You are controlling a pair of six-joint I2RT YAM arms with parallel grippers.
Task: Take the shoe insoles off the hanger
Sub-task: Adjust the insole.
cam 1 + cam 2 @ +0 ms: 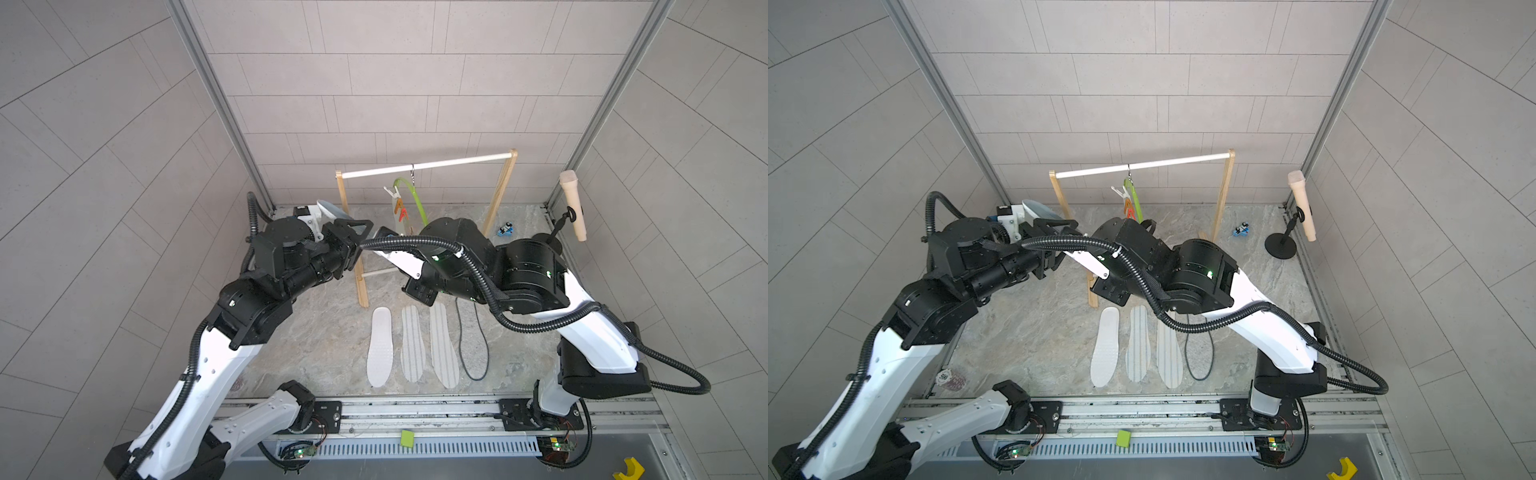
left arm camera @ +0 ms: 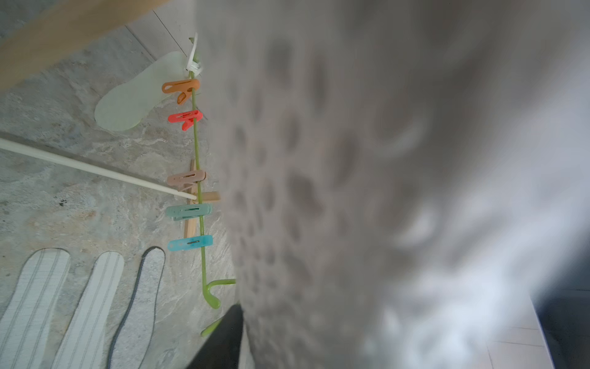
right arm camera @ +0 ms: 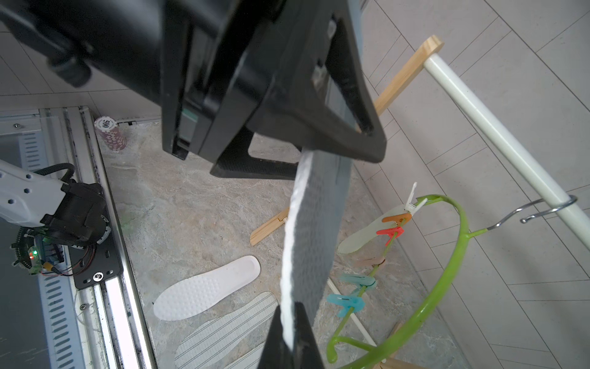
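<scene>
Right pincer (image 3: 289, 342) is clamping the blue-grey insole (image 3: 313, 223), left pincer (image 3: 335, 156) is straddling it, grip unclear, so releasing now we're risking a drop.

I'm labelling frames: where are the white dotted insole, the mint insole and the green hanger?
white dotted insole (image 1: 380, 349), in a top view, middle
mint insole (image 2: 127, 102), left wrist view, its middle
green hanger (image 3: 456, 258), right wrist view, its arch
</scene>
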